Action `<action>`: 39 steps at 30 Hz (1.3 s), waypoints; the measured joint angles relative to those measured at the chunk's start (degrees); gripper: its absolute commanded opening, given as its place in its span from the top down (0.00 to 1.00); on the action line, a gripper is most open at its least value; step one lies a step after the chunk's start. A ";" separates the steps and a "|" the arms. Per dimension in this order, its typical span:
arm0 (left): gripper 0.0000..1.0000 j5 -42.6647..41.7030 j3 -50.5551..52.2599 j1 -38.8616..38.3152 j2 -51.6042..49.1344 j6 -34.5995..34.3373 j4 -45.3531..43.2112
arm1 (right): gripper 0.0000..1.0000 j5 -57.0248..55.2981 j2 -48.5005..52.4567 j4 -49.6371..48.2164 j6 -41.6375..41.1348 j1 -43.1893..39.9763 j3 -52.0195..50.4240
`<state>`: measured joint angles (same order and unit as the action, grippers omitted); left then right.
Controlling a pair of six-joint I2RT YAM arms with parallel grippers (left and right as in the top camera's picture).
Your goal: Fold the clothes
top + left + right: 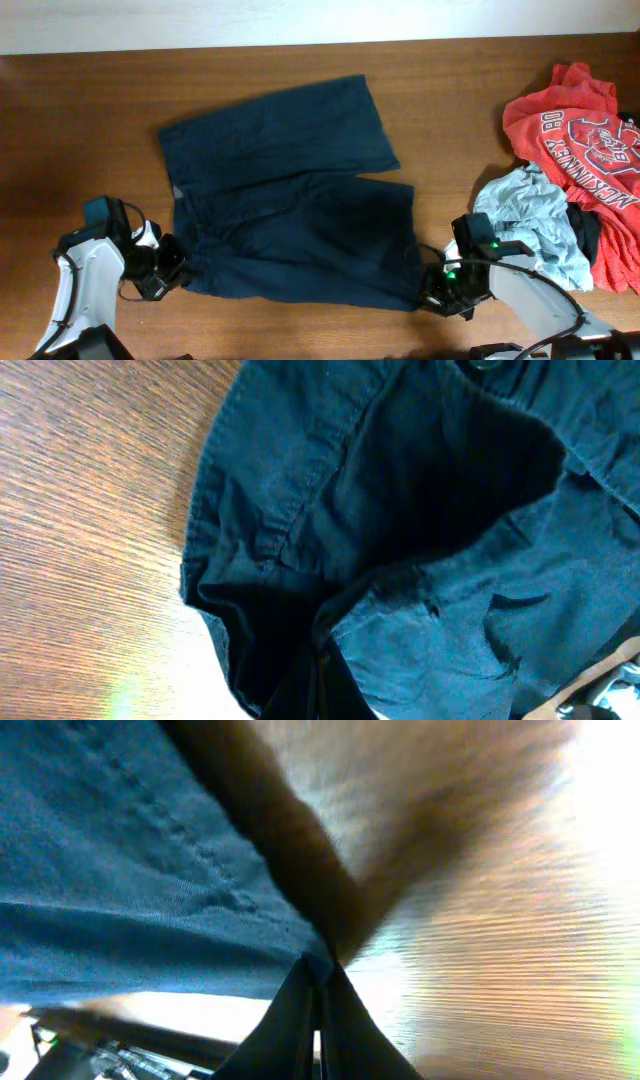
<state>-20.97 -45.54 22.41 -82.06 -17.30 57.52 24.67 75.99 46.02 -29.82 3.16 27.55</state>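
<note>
The dark navy shorts (290, 190) lie spread on the wooden table, waistband to the left and two wide legs to the right. My left gripper (172, 272) is shut on the near waistband corner; the left wrist view shows the bunched navy cloth (400, 540) pinched between the fingers (322, 678). My right gripper (432, 292) is shut on the near leg's hem corner; the right wrist view shows the fingers (320, 982) closed on the corner of the navy cloth (110, 870).
A pile of other clothes lies at the right edge: a red printed T-shirt (575, 130), a light blue-grey garment (525, 215) and a dark piece. The wooden table (450, 110) extends to a pale strip at the back.
</note>
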 measured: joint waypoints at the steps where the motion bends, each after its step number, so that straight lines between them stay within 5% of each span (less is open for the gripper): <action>1: 1.00 -0.17 0.00 0.00 0.00 0.00 0.02 | 0.96 -0.94 0.00 0.37 0.33 0.00 0.76; 5: 0.98 -1.77 -0.02 0.00 0.00 0.13 0.04 | 0.96 -3.13 -0.24 2.93 1.95 0.00 5.07; 8: 0.88 -3.23 0.00 0.00 0.00 1.01 0.24 | 0.96 -4.13 -1.97 3.50 2.89 0.00 8.50; 12: 0.59 -5.31 0.00 0.02 0.00 3.52 0.96 | 0.96 -4.57 -3.52 2.82 3.48 0.00 12.31; 20: 0.38 -9.31 -0.24 0.00 0.00 11.41 8.28 | 0.96 -5.01 -3.52 0.85 3.74 0.00 12.74; 30: 0.31 -2.58 -0.04 0.00 0.00 4.72 13.53 | 0.96 -5.18 -3.52 -0.15 4.11 0.00 12.74; 39: 0.37 2.56 7.58 0.00 0.09 -6.64 1.01 | 0.96 -5.18 -3.52 -1.33 4.37 0.00 12.74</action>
<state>-18.41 -37.95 22.41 -81.97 -23.94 58.52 19.49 72.47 44.69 -25.45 3.16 40.29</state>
